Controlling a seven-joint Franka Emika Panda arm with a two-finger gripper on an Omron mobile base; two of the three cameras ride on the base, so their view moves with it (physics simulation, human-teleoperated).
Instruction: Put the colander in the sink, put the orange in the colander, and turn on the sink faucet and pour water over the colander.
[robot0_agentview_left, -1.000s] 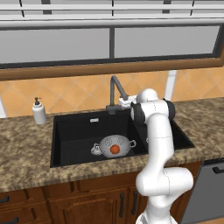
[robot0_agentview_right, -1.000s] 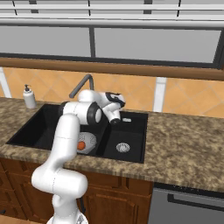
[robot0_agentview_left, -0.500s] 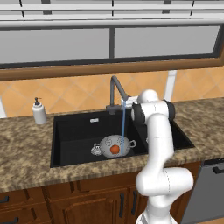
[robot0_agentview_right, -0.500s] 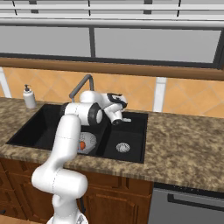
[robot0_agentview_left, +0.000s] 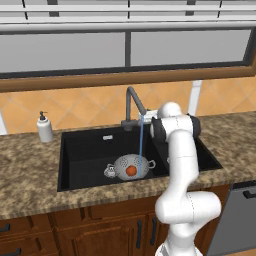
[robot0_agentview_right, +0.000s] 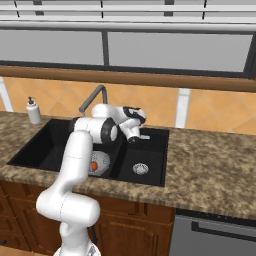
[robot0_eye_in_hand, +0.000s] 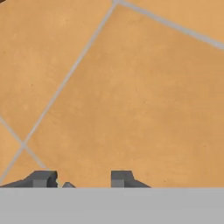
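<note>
Colander in plain view; faucet lever too small.

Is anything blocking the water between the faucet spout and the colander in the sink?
Nothing visible does. The water falls straight from the sink faucet spout onto the colander, where the orange sits, in the sink.

No text, label, brand, number or sign can be read on anything here.

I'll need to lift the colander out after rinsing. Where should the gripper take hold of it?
Grip a loop handle on the colander rim, coming down from above: it sits upright in the sink, the orange and water fill the middle.
</note>
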